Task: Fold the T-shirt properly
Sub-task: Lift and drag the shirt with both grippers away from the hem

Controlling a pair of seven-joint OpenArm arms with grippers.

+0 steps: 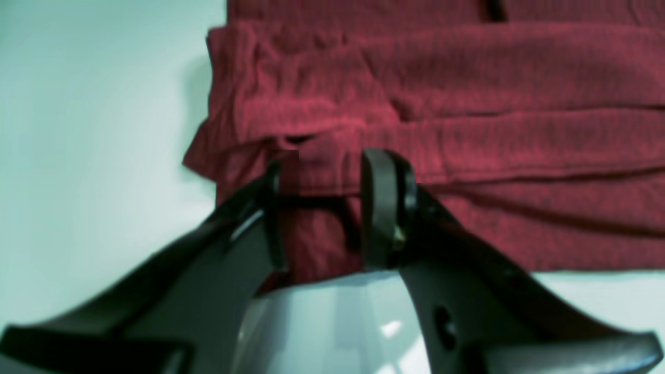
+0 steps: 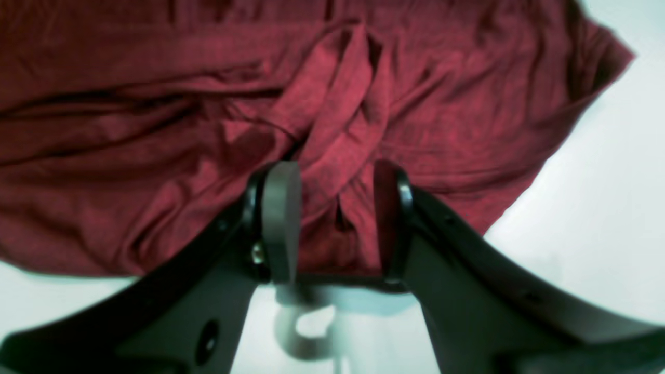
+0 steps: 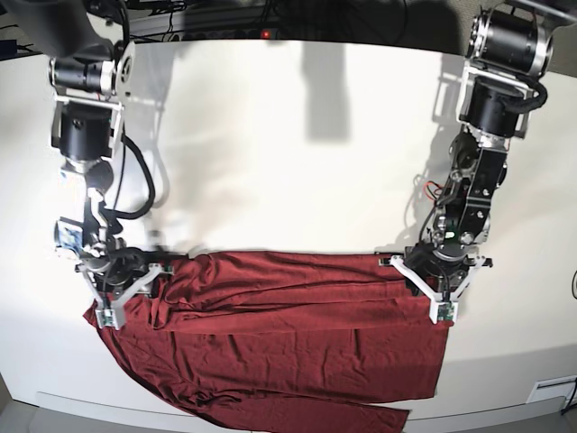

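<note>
T-shirt [image 3: 288, 343] fabric is spread across the lower half of the base view on the white desk [image 3: 288, 135], its long axis running left to right, a fold edge between the 2 arms. The left pincer [image 1: 322, 208] is seen at the right end, the right pincer [image 2: 332, 218] at the left end; each is part open over the cloth near its edge. Maroon, thin and heavily wrinkled jersey is shown.
</note>
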